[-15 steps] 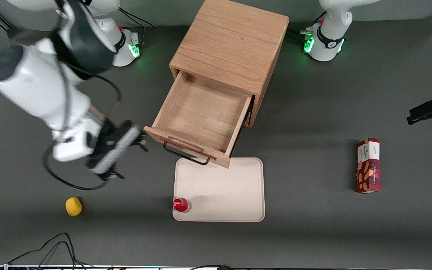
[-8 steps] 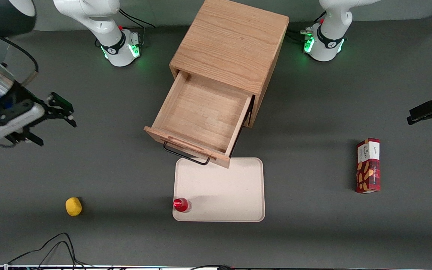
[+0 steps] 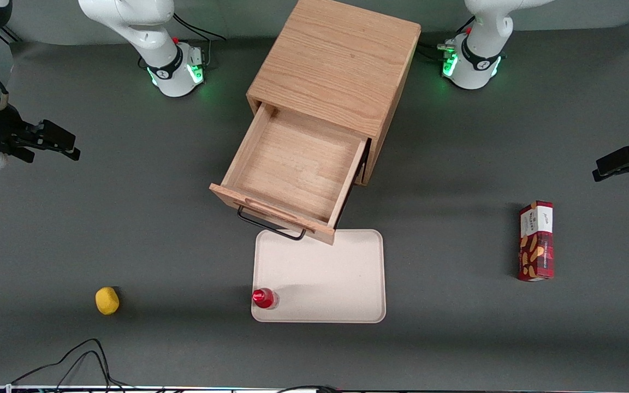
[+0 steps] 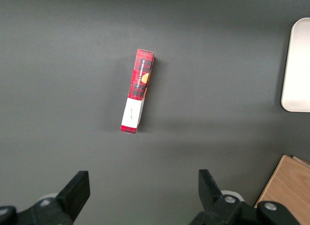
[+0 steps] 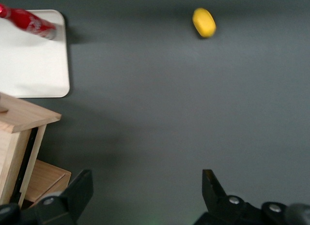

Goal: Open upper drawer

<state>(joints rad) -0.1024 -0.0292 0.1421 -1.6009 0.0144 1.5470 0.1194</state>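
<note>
Upper drawer pulled out, right arm's gripper well clear of it.

At the left edge of the front view the gripper (image 3: 55, 143) hangs above the dark grey table (image 3: 456, 338), fingers spread and empty. Low left lies a yellow lemon-like object (image 3: 107, 301). At centre the upper drawer (image 3: 292, 169) stands wide open and bare inside, its black handle (image 3: 271, 225) overhanging the cream tray (image 3: 342, 305) with its red bottle (image 3: 263, 298). Risk seems slight: a swing toward the cabinet could knock the drawer shut. At right lies a red snack box (image 3: 536, 240).
</note>
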